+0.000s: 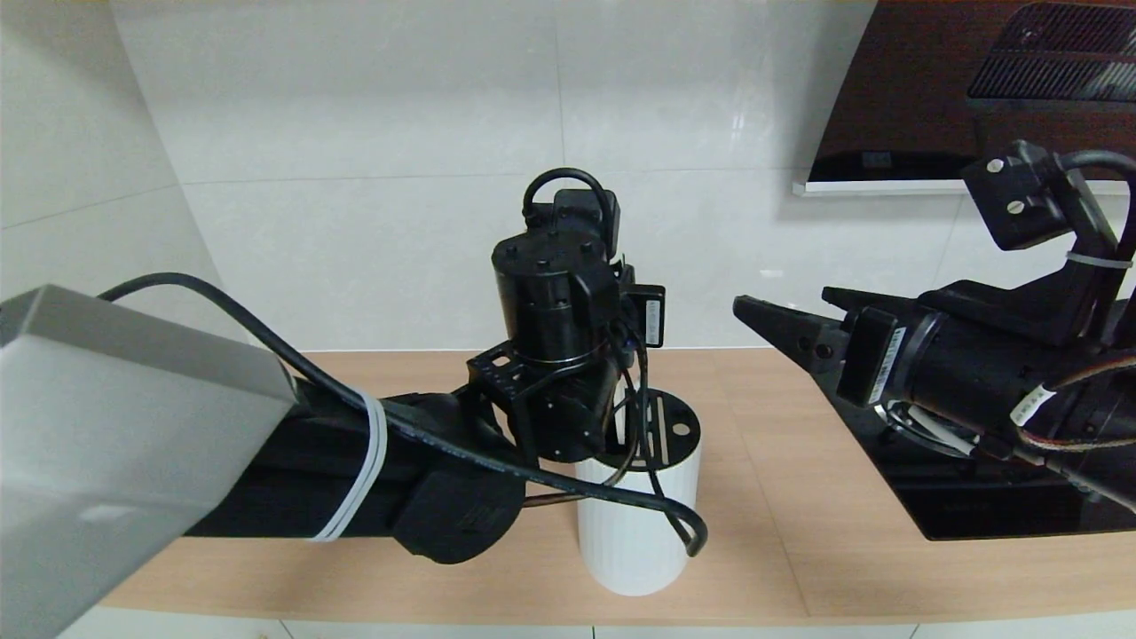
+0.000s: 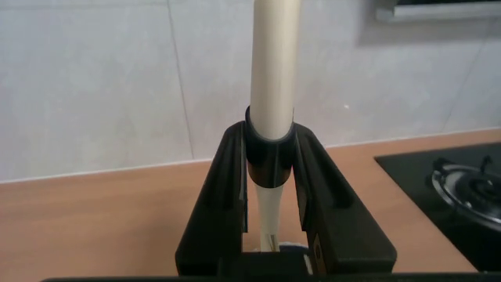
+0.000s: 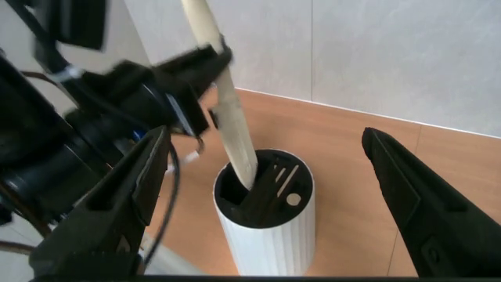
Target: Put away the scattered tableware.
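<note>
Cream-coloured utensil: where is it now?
In the right wrist view the cream-coloured long utensil sits in the left gripper, lower end inside the white ribbed cylindrical holder on the wooden counter, left of the black hob.

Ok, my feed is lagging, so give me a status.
Left tool shut on utensil, tip inside white holder. Right tool open, off to the holder's side.

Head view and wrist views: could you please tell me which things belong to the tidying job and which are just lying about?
Part of the job:
cream utensil, gripped in the left claw, tip entering the white holder
right claw, open and empty

Just there:
wooden counter
black hob
extractor hood
tiled wall
</note>
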### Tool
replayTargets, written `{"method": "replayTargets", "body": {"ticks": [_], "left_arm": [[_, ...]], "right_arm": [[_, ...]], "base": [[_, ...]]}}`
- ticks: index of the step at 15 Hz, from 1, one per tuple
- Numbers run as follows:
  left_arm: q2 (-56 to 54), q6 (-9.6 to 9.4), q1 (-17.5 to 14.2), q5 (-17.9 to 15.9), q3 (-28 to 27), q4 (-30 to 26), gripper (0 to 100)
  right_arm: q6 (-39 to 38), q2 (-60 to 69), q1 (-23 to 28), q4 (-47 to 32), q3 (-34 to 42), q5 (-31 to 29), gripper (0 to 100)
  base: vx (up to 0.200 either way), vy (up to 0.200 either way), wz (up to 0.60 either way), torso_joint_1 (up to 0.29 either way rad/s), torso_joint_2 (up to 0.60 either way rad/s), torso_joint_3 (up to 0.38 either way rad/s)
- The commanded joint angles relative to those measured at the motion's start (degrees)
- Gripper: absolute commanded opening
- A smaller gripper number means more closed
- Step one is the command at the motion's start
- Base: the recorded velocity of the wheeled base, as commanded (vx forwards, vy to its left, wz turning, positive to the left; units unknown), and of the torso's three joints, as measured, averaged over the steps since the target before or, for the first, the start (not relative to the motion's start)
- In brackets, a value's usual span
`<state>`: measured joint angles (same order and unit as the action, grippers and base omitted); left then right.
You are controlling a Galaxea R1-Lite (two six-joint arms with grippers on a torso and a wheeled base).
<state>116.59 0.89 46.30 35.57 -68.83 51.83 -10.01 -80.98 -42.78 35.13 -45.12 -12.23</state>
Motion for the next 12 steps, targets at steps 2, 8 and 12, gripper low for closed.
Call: {"method": "replayTargets", "body": {"ticks": [2,8,12], "left_arm": [[0.57,0.69,1.25,0.11,0.19,-0.07,0],[1.89,2.01,2.04,0.11,1.33,-0.95,0],[3.47,4.30,2.04,0.20,1.68,-2.62,0]], "right_arm": [[-0.01,-0.93,-0.03,0.02,0.03,0.01,100],[-0.01,-1.11,-0.03,0.02,0.12,0.01,100],[-0.01,-1.55,-0.03,0.02,0.29,0.01,100]], "base": [[0.000,0.000,0.00,0.000,0.00,0.000],[0.000,0.000,0.00,0.000,0.00,0.000],[0.000,0.000,0.00,0.000,0.00,0.000]]}}
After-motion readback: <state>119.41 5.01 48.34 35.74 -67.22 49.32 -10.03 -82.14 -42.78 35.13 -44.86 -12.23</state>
